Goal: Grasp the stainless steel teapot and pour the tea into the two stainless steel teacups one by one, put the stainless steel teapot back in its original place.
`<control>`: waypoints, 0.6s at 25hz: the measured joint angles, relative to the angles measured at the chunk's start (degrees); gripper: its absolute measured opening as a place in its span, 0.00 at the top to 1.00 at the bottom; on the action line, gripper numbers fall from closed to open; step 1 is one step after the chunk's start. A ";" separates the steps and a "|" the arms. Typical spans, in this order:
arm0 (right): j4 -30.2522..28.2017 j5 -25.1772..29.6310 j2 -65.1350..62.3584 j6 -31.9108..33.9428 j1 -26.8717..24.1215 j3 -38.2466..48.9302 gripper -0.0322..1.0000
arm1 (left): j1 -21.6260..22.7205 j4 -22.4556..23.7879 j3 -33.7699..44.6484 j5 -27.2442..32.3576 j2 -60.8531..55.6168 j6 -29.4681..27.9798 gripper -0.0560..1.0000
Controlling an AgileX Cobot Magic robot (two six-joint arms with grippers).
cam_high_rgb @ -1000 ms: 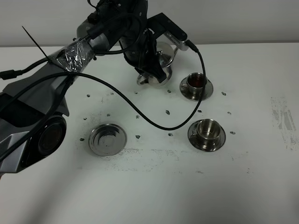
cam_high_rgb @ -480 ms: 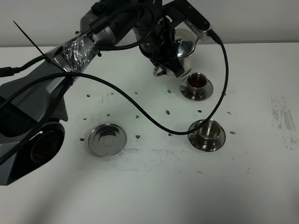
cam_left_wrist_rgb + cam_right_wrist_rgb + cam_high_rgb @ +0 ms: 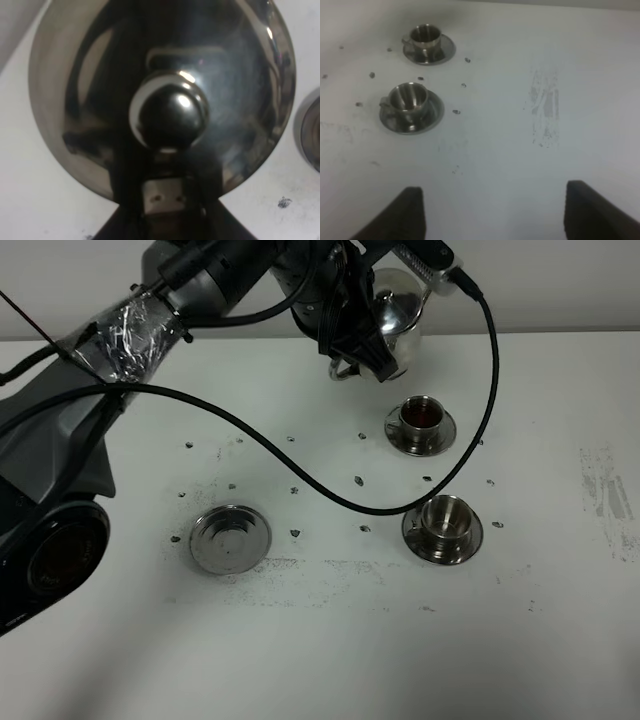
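White table [image 3: 540, 640] seen from above. On the near side, the right gripper [image 3: 492, 215] hangs with its jaws spread apart and nothing between them; both cups lie well ahead of it. An empty saucer [image 3: 230, 538] lies well apart from either gripper. Farther on stands the near cup [image 3: 445, 517], which looks empty. Beyond it the far cup [image 3: 420, 415] holds dark tea, near and below the left gripper [image 3: 358, 345]. Farthest, that gripper is clenched on the teapot [image 3: 395, 315], held in the air, handle between the jaws, body just beyond them. Polished steel is probably rigid, slick and weighty with tea; the loop handle seems the safest hold.
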 joint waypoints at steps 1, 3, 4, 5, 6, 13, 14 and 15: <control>0.00 0.00 0.00 0.00 0.00 0.00 0.39 | 0.00 0.06 0.00 0.05 -0.70 -0.01 0.76; 0.00 0.00 0.00 0.00 0.00 0.00 0.39 | 0.00 0.50 0.00 0.05 -1.69 -0.64 0.76; 0.00 0.00 0.00 0.00 0.00 0.00 0.39 | -0.04 0.63 0.00 0.05 -2.04 -1.09 0.76; 0.00 0.00 0.00 0.00 0.00 0.00 0.39 | -0.04 0.69 0.11 0.05 -2.45 -1.42 0.76; 0.00 0.00 0.00 0.00 0.00 0.00 0.39 | -0.04 0.69 0.78 0.05 -3.00 -1.73 0.76; 0.00 0.00 0.00 0.00 0.00 0.00 0.39 | 0.13 3.06 20.25 -0.24 -12.19 -2.14 0.76; 0.00 0.00 0.00 0.00 0.00 0.00 0.39 | 0.13 3.53 23.95 -0.71 -13.69 -2.30 0.76; 0.00 0.00 0.00 0.00 0.00 0.00 0.39 | 0.13 4.10 26.88 -1.51 -15.50 -2.45 0.76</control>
